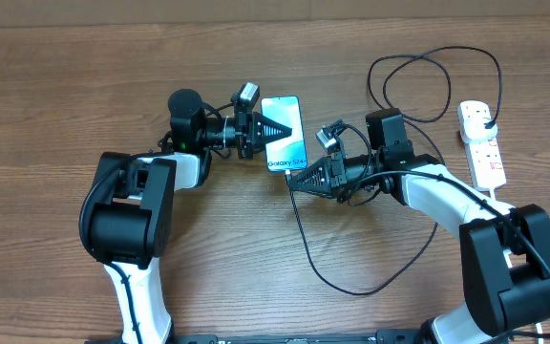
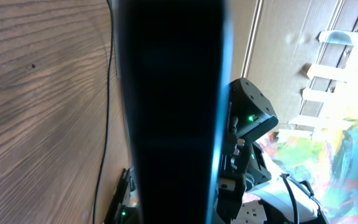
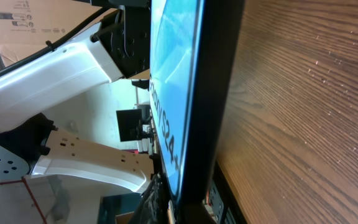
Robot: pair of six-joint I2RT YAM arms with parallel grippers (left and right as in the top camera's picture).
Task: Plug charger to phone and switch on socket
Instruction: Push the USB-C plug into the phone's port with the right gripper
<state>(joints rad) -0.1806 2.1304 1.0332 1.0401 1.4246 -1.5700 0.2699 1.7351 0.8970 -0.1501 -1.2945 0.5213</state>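
The phone [image 1: 285, 129] has a lit cyan-blue screen and is held flat above the table. My left gripper [image 1: 263, 129] is shut on its left side; in the left wrist view the phone's dark back [image 2: 173, 93] fills the middle. My right gripper [image 1: 294, 182] is at the phone's lower end, shut on the charger's connector tip, which is just visible. In the right wrist view the phone [image 3: 176, 68] stands right at my jaws [image 3: 191, 208]. The charger's black cable [image 1: 306, 244] loops over the table to its plug [image 1: 482, 118] in the white socket [image 1: 486, 158].
The socket lies at the far right of the wooden table [image 1: 55, 86], with more cable loops [image 1: 428, 86] behind my right arm. The cable also runs along the table in the left wrist view [image 2: 107, 124].
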